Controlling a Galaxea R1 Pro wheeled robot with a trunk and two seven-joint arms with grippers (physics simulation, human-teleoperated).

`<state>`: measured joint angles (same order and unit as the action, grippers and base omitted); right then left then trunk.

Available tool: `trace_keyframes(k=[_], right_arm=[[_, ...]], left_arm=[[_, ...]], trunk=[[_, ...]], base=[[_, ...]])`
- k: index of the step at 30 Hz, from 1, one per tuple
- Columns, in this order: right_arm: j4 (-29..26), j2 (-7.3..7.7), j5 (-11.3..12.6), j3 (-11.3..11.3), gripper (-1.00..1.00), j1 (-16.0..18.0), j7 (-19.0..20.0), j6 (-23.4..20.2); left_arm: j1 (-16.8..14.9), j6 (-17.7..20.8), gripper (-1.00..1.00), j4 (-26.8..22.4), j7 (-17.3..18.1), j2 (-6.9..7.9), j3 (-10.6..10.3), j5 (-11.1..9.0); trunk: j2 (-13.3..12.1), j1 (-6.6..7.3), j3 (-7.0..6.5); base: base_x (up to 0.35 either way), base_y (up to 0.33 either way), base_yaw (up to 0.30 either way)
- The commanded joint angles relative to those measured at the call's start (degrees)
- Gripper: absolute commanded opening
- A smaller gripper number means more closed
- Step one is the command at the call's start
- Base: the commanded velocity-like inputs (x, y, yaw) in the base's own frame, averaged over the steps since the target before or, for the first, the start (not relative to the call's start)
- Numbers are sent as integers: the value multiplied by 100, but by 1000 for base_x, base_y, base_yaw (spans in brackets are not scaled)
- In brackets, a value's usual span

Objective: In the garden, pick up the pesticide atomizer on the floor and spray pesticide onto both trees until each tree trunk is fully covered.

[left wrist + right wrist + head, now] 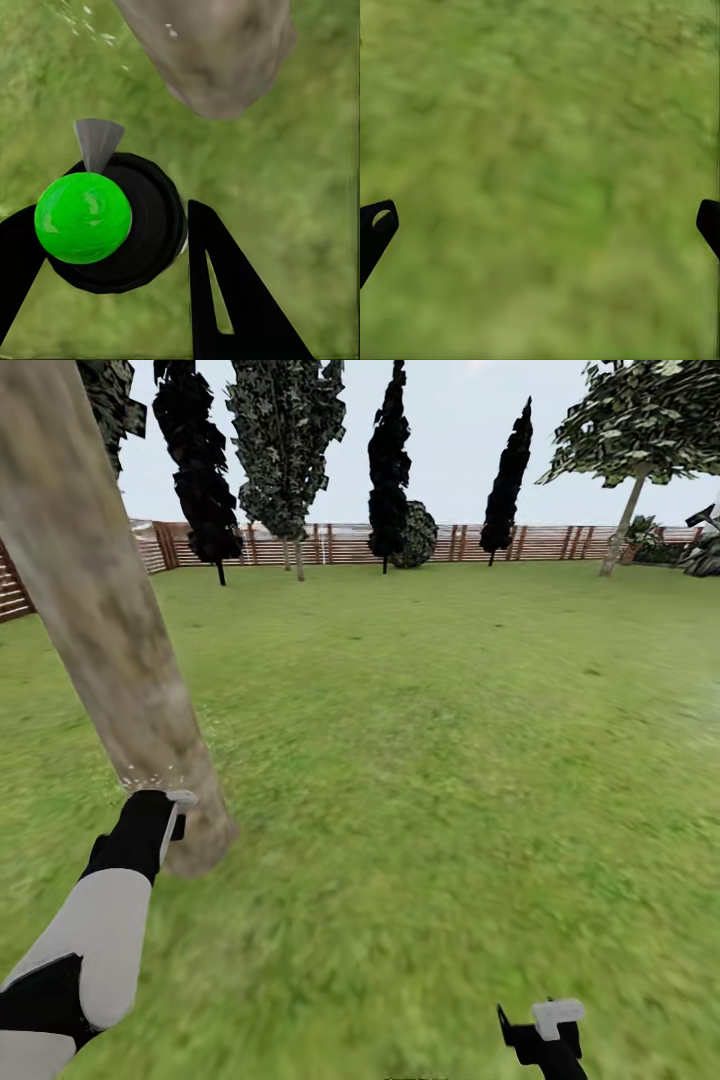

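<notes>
A thick pale grey-brown tree trunk (110,630) leans across the left of the head view, and its base meets the lawn right beside my left gripper (165,815). In the left wrist view that gripper (112,232) is shut on the pesticide atomizer (112,225), a black round body with a bright green cap and a grey cone nozzle (97,142) pointing toward the trunk base (217,52). Tiny pale specks of pesticide (150,775) float by the trunk near the nozzle. My right gripper (545,1030) hangs low over grass, open (540,225) and holding nothing.
Open lawn (450,760) stretches ahead to a brown slat fence (340,545). Dark columnar trees (390,460) line the fence. A second pale-trunked tree (625,510) stands far back right, beside bushes (700,550).
</notes>
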<state>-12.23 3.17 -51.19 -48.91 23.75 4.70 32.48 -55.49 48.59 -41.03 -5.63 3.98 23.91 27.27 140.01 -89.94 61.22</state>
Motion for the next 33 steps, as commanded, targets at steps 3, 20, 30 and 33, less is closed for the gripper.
trace_keyframes(k=[3,20,30,33], right_arm=[[0,0,-5,-49,100,6,50,21],[-1,-17,-5,-47,100,4,57,21],[-8,-16,-5,-49,100,5,49,30],[-8,-18,-5,-49,100,5,49,30]], left_arm=[[24,19,-100,-2,-43,-30,21,-2],[508,-86,-100,4,-21,-141,218,-18],[880,-956,-100,395,-46,-155,229,-23],[882,-982,-100,461,-11,-224,232,-20]], trunk=[[2,2,5],[2,2,5],[2,2,5],[2,2,5]], base=[[-137,-165,274],[89,-4,239],[264,0,25],[9,-2,256]])
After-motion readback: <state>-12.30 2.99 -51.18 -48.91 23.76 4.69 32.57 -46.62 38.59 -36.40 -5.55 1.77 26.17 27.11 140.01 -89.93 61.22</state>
